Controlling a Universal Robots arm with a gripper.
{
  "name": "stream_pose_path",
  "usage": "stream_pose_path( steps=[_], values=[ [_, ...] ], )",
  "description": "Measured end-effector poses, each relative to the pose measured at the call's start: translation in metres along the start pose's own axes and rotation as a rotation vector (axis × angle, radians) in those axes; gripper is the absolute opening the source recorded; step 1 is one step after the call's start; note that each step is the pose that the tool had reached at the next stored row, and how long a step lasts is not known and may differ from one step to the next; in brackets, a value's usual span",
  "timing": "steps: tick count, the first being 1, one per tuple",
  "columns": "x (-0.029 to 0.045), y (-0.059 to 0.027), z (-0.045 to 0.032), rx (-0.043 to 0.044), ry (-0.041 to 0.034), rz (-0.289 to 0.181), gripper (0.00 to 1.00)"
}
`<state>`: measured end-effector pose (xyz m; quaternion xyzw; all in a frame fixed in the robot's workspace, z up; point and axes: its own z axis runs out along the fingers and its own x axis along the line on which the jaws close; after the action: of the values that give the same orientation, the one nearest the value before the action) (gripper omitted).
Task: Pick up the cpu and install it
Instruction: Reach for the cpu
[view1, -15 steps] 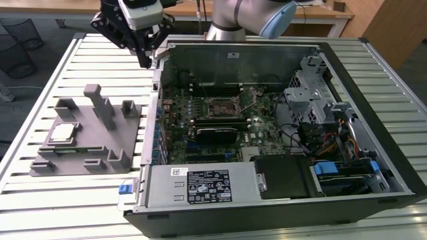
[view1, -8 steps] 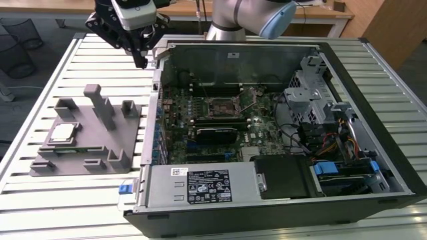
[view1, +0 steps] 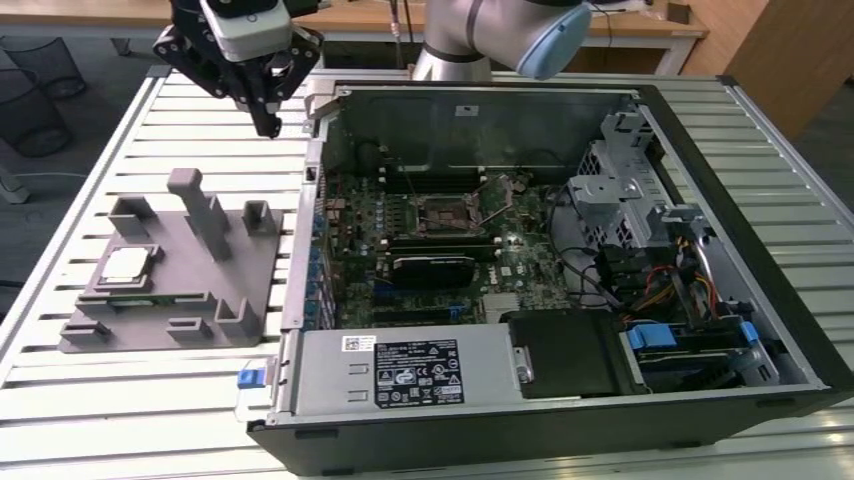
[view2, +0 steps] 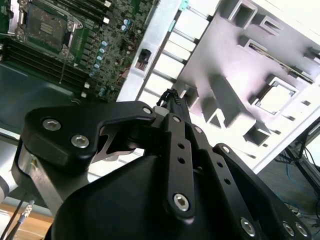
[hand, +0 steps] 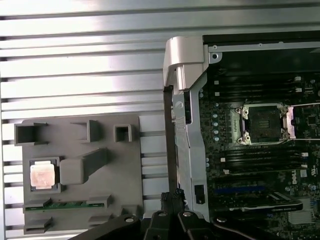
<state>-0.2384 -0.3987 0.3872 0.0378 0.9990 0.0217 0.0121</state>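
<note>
The cpu (view1: 124, 265) lies flat, pale metal top up, in a square pocket of the grey fixture (view1: 187, 290) on the slatted table, at the exterior view's left. Both wrist views show the cpu (hand: 42, 176) (view2: 275, 97) resting there untouched. My gripper (view1: 268, 127) hangs high above the table, between the fixture's far end and the case wall, shut with nothing in it. Its fingertips (hand: 173, 196) (view2: 169, 96) meet in a point. The socket (view1: 447, 212) (hand: 262, 124) (view2: 47, 27) on the motherboard sits in the open case, its dark centre showing.
The open computer case (view1: 694, 110) fills the exterior view's right, with a power supply (view1: 400, 370) in front and a drive cage (view1: 621, 190) with cables. Its raised metal side wall (hand: 182, 65) stands between fixture and motherboard. Upright posts (view1: 200, 205) rise from the fixture.
</note>
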Motion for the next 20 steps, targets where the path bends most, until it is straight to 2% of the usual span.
stream_pose_path(
  steps=[20],
  values=[
    [0.0236, -0.0017, 0.0012, 0.0002, 0.003, 0.0, 0.11]
  ],
)
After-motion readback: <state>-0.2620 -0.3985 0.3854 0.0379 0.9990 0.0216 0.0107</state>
